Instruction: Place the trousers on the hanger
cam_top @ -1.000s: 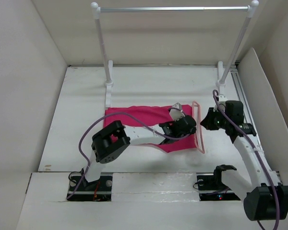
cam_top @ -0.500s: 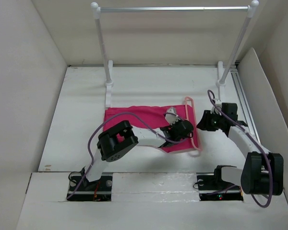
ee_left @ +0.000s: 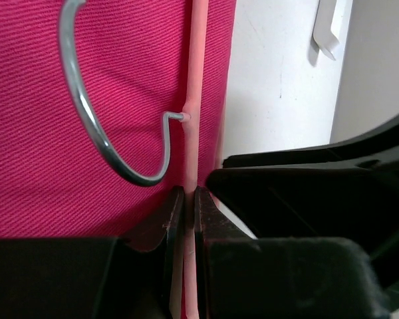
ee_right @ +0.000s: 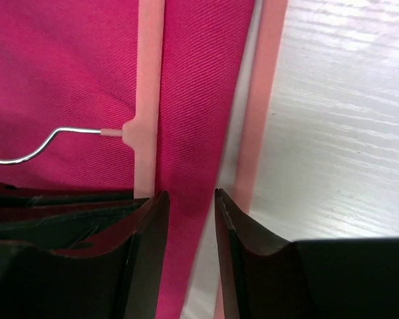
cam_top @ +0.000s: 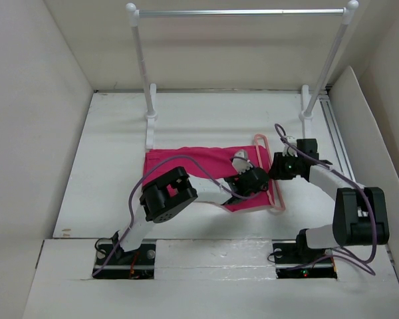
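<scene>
From the near edge of the table [cam_top: 106, 173], both my arms reach inward to the same spot. My left gripper [ee_left: 189, 198] is clamped hard on a thin bar of the hanger [ee_left: 198, 80], the pale-pink rod pinched between my fingers with no gap to spare. The hanger's metal hook [ee_left: 86, 119] curves over the magenta cloth just beyond my fingertips. My right gripper [ee_right: 186, 203] comes in from the opposite side with its jaws only narrowly parted, and a strip of cloth shows in the gap. One finger sits at the bar that carries the hook stem, the other just beside the second bar, and I cannot tell that it grips anything. The trousers [cam_top: 193, 163] lie flat in the middle of the table. The hanger rests on their right end, its outer bar along the cloth's edge against bare white surface. Farther back, well apart from all this, the rack [cam_top: 239, 12] stands on white posts with its silver bar across the top.
</scene>
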`<action>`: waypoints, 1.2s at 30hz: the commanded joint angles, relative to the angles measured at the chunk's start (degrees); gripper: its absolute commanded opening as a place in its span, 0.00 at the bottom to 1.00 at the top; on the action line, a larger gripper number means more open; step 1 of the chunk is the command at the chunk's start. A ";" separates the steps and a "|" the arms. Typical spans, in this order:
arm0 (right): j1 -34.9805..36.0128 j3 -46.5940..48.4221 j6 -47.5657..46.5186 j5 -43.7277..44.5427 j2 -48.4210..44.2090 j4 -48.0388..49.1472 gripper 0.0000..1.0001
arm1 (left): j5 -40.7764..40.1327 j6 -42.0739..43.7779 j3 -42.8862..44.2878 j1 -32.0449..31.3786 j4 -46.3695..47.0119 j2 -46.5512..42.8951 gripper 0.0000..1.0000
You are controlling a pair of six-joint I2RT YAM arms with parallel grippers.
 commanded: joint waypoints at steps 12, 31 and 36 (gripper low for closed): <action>1.48 -3.76 7.24 -1.00 5.87 10.22 0.24 | 3.09 3.08 -2.65 0.09 -4.87 -1.55 0.00; -7.48 4.40 10.15 -6.28 -6.87 5.66 0.00 | 0.01 11.87 -10.65 2.81 -13.31 -11.84 0.00; -12.75 2.92 9.44 -5.13 -8.00 4.07 0.00 | -0.52 15.28 -16.52 7.20 -13.76 -16.66 0.00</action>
